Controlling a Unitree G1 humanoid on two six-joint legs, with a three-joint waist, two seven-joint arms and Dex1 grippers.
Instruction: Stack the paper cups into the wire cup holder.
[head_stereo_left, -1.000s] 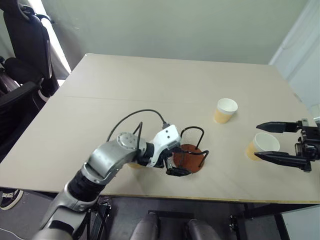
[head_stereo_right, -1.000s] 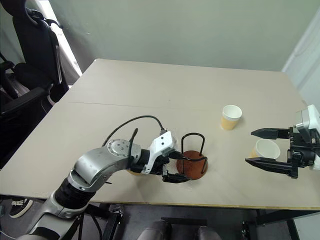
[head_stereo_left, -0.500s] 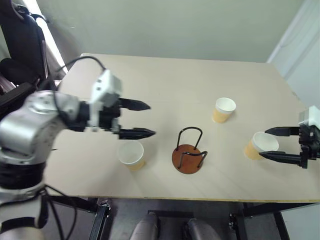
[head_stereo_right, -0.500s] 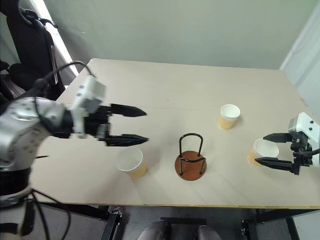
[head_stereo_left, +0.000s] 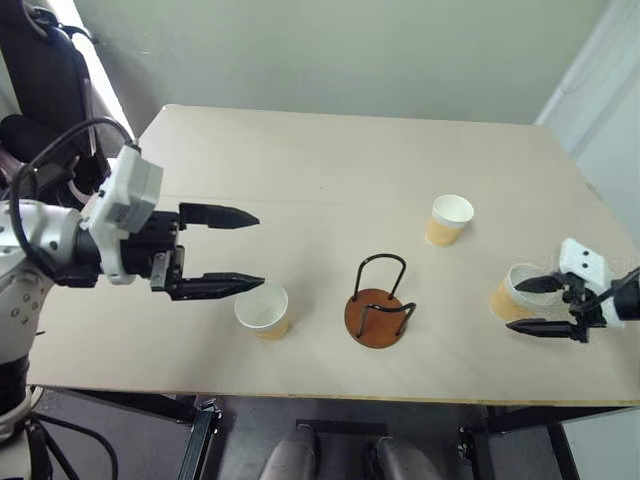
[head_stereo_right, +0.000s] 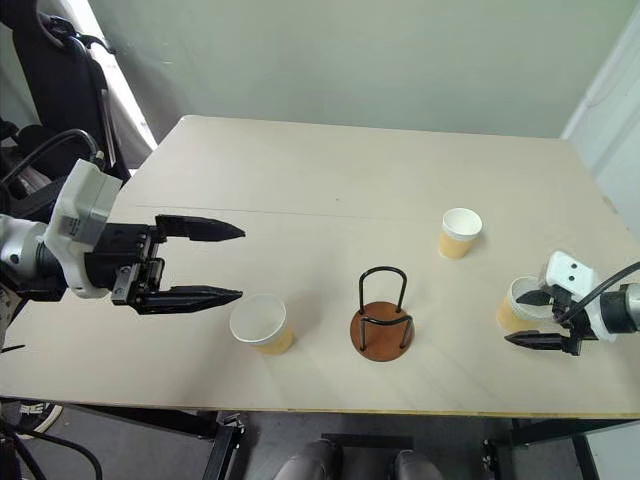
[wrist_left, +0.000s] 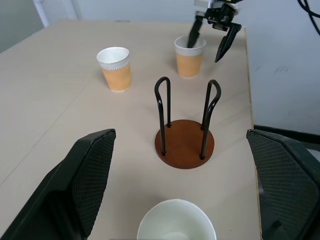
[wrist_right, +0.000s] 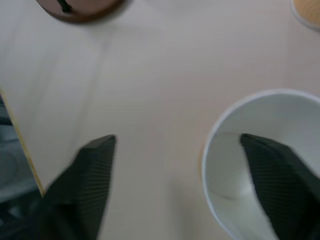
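Note:
The wire cup holder (head_stereo_left: 378, 305) stands empty near the table's front edge, a reddish-brown disc with black wire loops. One paper cup (head_stereo_left: 263, 310) stands upright left of it. My left gripper (head_stereo_left: 258, 250) hovers open just above and to the left of that cup, pointing right. A second paper cup (head_stereo_left: 449, 220) stands further back on the right. The third paper cup (head_stereo_left: 505, 293) stands at the far right. My right gripper (head_stereo_left: 515, 306) is open astride this cup's wall, one finger (wrist_right: 272, 175) inside the cup (wrist_right: 232, 165) and the other outside.
The beige table (head_stereo_left: 330, 150) spreads wide behind the cups. A black chair (head_stereo_left: 50, 90) stands off its back left corner. The third cup stands close to the table's right edge, with a white wall panel (head_stereo_left: 610, 110) beyond.
My left gripper rose from beside the holder and swung up and left, uncovering the cup beneath it. My right gripper sank onto the far-right cup, one finger going inside, its jaws narrowing.

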